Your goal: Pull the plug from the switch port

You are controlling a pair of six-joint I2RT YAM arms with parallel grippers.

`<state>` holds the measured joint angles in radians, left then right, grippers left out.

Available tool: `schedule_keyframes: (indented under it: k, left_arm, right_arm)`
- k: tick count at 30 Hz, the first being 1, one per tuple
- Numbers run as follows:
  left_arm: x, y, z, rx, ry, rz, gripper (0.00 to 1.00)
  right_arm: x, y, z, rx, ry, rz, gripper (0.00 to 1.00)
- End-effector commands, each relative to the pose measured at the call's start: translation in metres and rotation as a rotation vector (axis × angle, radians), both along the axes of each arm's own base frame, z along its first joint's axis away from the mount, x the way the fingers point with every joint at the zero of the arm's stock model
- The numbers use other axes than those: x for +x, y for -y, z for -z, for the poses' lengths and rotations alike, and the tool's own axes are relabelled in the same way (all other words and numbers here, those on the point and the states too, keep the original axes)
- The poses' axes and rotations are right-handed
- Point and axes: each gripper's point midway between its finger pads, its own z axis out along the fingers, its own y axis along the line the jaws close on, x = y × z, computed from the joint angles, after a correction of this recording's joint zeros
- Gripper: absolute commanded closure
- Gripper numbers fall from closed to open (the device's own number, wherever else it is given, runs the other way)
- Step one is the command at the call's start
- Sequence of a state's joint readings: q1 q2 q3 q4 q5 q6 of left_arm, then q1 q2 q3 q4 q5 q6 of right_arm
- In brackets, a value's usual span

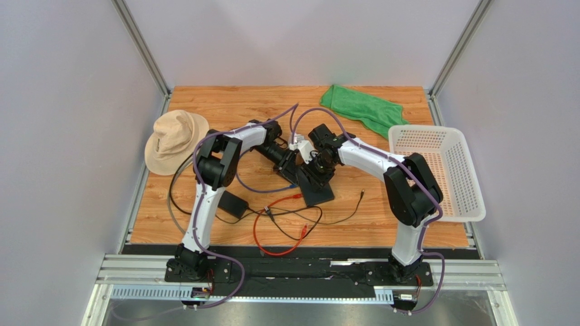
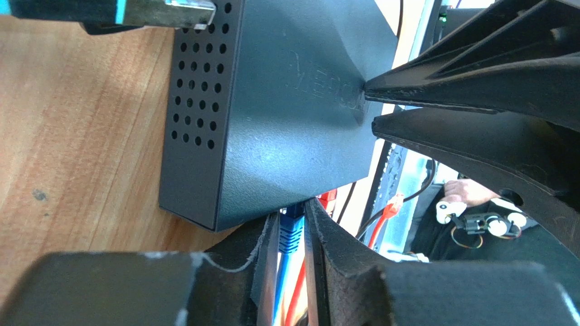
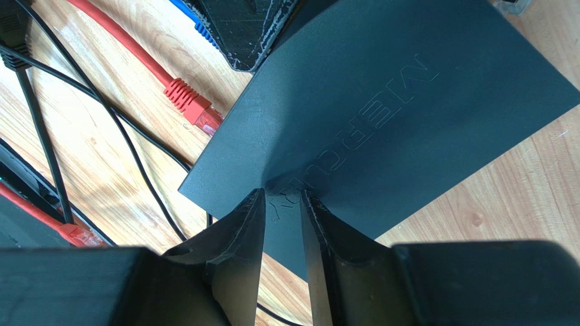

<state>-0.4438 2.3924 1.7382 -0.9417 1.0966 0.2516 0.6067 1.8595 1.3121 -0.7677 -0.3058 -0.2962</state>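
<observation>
Left wrist: my left gripper (image 2: 291, 219) straddles the blue plug (image 2: 293, 238) where it meets the box (image 2: 286, 122) edge. Jaws are narrow, but I can't tell if they're clamped on it. The port is hidden behind plug and fingers. Only this cam shows the vent holes on the box side.

Right wrist: my right gripper (image 3: 282, 197) is part open with nothing between the jaws, both tips pressing on the box lid. This cam shows a loose red plug (image 3: 194, 105) on the table (image 1: 204, 109) just beside the box edge. A second red plug (image 3: 75, 234) lies further off by the black cables (image 3: 41, 136).

Top cam only: box mid-table between both arms, brick (image 1: 231, 204) near my left arm, hat (image 1: 175, 141) far left, cloth (image 1: 364, 109) at the back, basket (image 1: 439, 173) right.

Count: 2 arms, 1 box, 1 blue plug, 2 red plugs, 1 brick, 1 hat, 1 cloth, 1 basket.
</observation>
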Motion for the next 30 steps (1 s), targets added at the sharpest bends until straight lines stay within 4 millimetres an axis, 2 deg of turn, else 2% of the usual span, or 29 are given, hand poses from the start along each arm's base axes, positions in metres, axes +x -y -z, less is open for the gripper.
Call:
schedule_keyframes:
  k: [1, 7, 17, 30]
  left_arm:
    - [-0.006, 0.005, 0.002, 0.003, -0.008, 0.026, 1.0]
    - [-0.009, 0.001, 0.006, 0.034, -0.009, 0.031, 1.0]
    - [-0.002, -0.005, 0.005, 0.121, 0.032, 0.008, 1.0]
    - [-0.007, -0.028, 0.015, 0.27, 0.091, 0.007, 1.0]
  right_arm:
    - [0.006, 0.004, 0.013, -0.049, 0.02, -0.019, 0.67]
    - [0.007, 0.004, 0.012, -0.056, 0.028, -0.023, 0.67]
    - [0.006, 0.002, 0.014, -0.062, 0.03, -0.034, 0.67]
    - [0.006, 0.002, 0.016, -0.068, 0.034, -0.044, 0.67]
